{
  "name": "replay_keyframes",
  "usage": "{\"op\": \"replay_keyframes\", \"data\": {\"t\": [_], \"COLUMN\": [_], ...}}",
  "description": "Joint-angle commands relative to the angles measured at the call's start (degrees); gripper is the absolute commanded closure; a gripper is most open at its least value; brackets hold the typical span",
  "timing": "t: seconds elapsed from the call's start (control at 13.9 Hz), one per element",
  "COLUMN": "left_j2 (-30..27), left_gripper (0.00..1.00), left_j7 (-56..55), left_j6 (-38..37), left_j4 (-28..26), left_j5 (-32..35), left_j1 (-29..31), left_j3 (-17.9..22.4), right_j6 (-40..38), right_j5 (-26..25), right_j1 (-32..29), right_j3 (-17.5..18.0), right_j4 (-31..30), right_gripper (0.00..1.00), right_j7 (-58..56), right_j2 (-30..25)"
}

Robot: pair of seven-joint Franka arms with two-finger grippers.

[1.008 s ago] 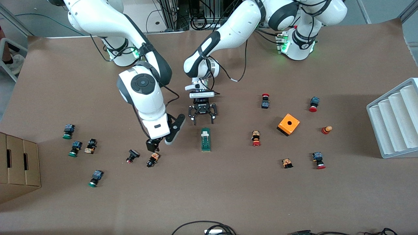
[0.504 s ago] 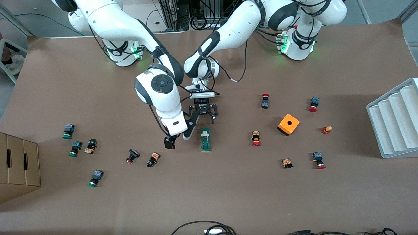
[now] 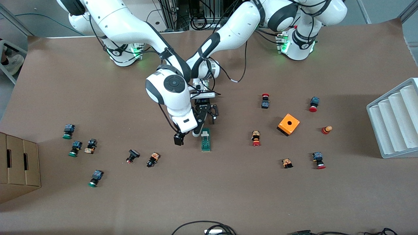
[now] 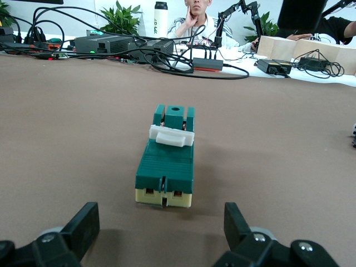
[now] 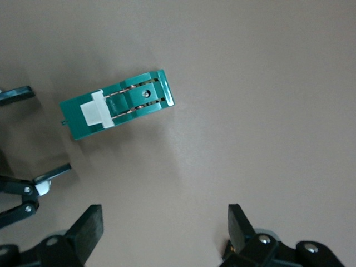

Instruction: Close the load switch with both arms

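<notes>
Right gripper point(image 3: 187, 137) moved beside load switch point(image 3: 205, 139), lever toward bases, left gripper point(image 3: 205, 115) also spread

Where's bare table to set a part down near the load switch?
Free: the strip nearer the front camera than the load switch, and between it and the red-capped button. Crowded: both open grippers, left and right, hang beside it.

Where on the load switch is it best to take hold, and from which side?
Probably across the long flanks of the load switch, coming from above: it lies flat, narrow and straight-sided. Stay off its white lever tab, so it stays free to be pressed.
</notes>
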Motion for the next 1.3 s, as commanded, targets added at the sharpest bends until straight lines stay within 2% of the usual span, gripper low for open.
{"op": "replay_keyframes", "data": {"t": [0.0, 0.22, 0.58, 0.79, 1.22], "left_j2": [1.0, 1.1, 1.2, 1.2, 1.2], "left_gripper": [0.01, 0.05, 0.06, 0.12, 0.12], "left_j7": [-1.1, -1.1, -1.1, -1.1, -1.1], "left_j6": [-1.1, -1.1, -1.1, -1.1, -1.1], "left_j4": [1.3, 1.4, 1.4, 1.4, 1.4], "left_j5": [1.0, 1.0, 1.0, 1.0, 1.0], "left_j1": [-0.7, -0.7, -0.7, -0.7, -0.7], "left_j3": [0.4, 0.4, 0.4, 0.4, 0.4], "right_j6": [1.2, 1.7, 3.0, 3.2, 7.1], "right_j5": [-0.8, -0.9, -0.9, -0.9, 0.7], "right_j1": [1.2, 1.7, 3.5, 3.6, 3.6], "right_j3": [-0.4, -0.4, -0.4, -0.4, -0.5], "right_j4": [0.6, 0.8, 3.0, 3.5, 3.9], "right_gripper": [0.0, 0.0, 0.01, 0.01, 0.01], "right_j7": [1.2, 1.2, 1.3, 1.6, 1.7], "right_j2": [1.1, 1.5, 4.4, 5.6, 7.9]}}
